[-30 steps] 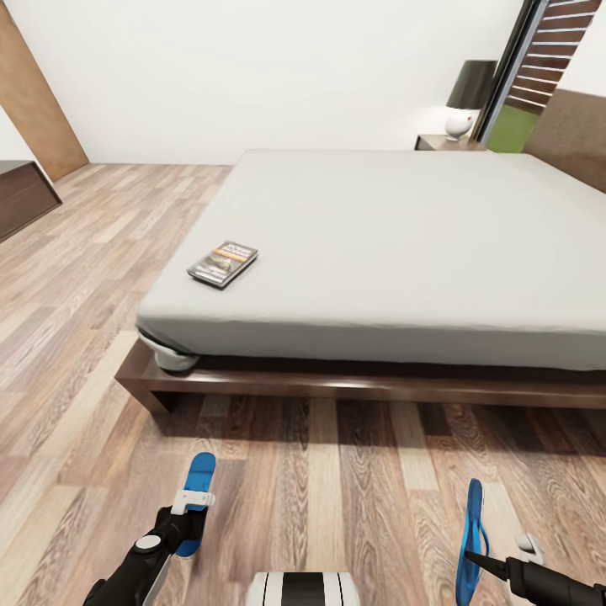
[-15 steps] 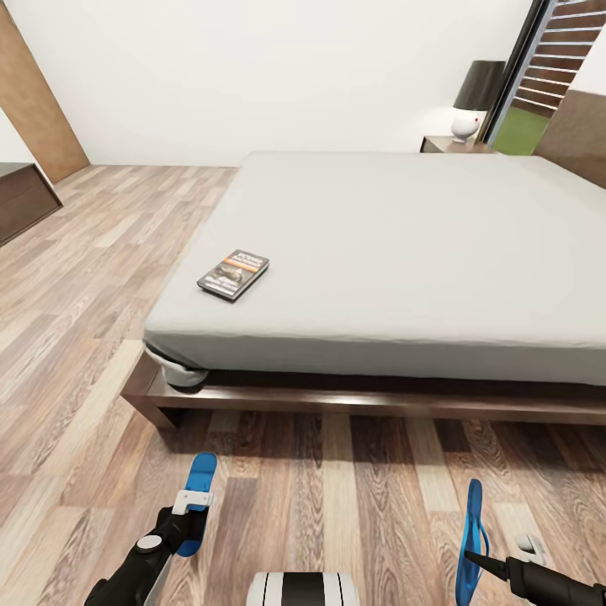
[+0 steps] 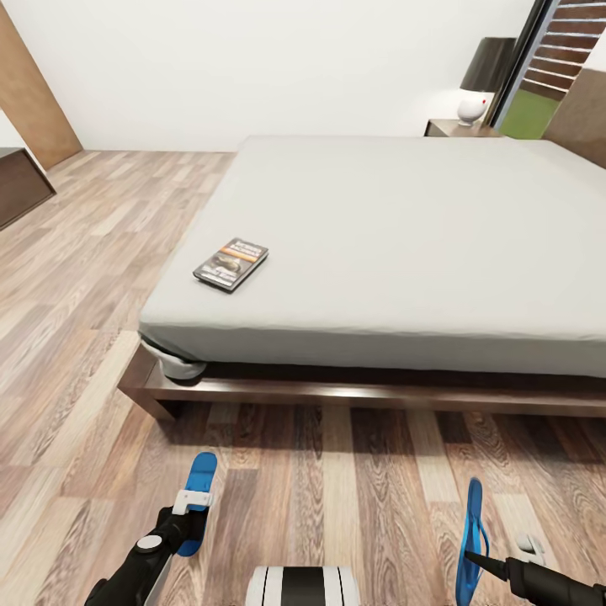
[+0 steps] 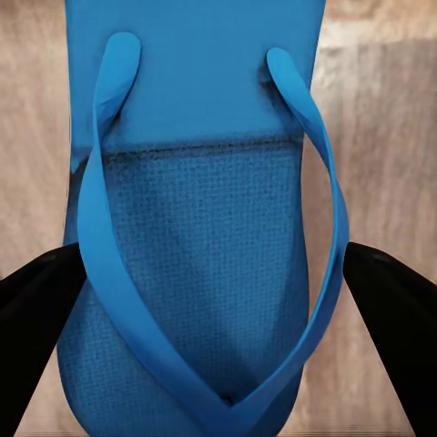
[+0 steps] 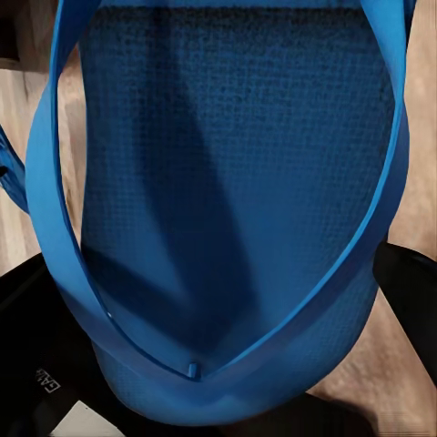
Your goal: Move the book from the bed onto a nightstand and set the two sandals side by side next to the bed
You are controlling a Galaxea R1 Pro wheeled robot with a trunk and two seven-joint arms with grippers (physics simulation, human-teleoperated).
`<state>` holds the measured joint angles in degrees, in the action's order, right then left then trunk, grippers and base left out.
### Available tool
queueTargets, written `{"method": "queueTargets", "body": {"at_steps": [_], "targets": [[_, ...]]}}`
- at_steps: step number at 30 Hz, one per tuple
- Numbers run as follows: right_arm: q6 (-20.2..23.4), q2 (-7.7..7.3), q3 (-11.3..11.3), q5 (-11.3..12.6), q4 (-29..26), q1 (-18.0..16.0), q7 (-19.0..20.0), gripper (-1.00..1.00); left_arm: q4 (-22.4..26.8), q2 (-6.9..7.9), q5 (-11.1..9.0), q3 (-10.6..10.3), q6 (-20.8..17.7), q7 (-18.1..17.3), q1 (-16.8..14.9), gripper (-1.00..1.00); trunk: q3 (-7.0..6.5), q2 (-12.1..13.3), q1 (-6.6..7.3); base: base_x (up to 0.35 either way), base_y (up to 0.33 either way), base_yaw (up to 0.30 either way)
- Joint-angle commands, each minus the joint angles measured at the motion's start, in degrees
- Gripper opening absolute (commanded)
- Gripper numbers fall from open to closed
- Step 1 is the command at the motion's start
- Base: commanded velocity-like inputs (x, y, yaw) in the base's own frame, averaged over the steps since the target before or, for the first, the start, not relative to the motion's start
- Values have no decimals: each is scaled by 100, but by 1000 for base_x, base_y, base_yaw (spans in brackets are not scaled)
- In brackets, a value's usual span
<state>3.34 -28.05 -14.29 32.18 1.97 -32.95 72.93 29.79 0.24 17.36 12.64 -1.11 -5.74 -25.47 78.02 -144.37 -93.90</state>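
Observation:
The book (image 3: 231, 263), dark with an orange band, lies flat near the left front corner of the bed (image 3: 396, 244). In front of the bed's foot, above the plank floor, my left gripper (image 3: 187, 520) is shut on one blue sandal (image 3: 199, 497), which points toward the bed. The left wrist view has that sandal (image 4: 209, 228) strap side to the camera between the black fingers (image 4: 36, 314). My right gripper (image 3: 478, 557) is shut on the other sandal (image 3: 471, 530), held on edge. In the right wrist view this sandal (image 5: 228, 200) sits between its fingers (image 5: 410, 282). A nightstand (image 3: 459, 128) stands beyond the bed's far corner.
A dark-shaded lamp (image 3: 484, 80) with a white base stands on the nightstand. A dark dresser (image 3: 17, 185) and a brown door (image 3: 34, 93) are at the far left. Wood floor (image 3: 93, 252) runs along the bed's left side and in front of its dark frame (image 3: 337, 391).
The head view has shifted a little, so the bed and book sit slightly differently in the picture. Both grippers hold their sandals as before.

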Motion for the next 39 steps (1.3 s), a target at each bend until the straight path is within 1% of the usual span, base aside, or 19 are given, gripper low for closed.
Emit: {"method": "queueTargets", "body": {"at_steps": [1, 7, 16, 26, 34, 39], "targets": [[36, 1, -39, 61, 15, -9, 28, -100, 10, -6, 56, 48, -12, -50, -2, -100, 27, -3, -1, 0, 0, 0], [36, 1, -37, 61, 16, -8, 28, -100, 10, -6, 56, 46, -12, -50, -2, -100, 27, -3, -1, 0, 0, 0], [36, 1, -39, 61, 16, -10, 28, -100, 10, -6, 57, 45, -12, -50, -2, -100, 226, -15, -24, 0, 0, 0], [36, 1, -38, 61, 15, -8, 28, -100, 10, -6, 57, 45, -12, -50, -2, -100, 226, -15, -24, 0, 0, 0], [36, 1, -38, 61, 17, -10, 28, -100, 10, -6, 57, 45, -12, -50, -2, -100, 403, -26, -45, 0, 0, 0], [36, 1, -39, 61, 17, -10, 28, -100, 10, -6, 57, 45, -12, -50, -2, -100, 403, -26, -45, 0, 0, 0]]}}
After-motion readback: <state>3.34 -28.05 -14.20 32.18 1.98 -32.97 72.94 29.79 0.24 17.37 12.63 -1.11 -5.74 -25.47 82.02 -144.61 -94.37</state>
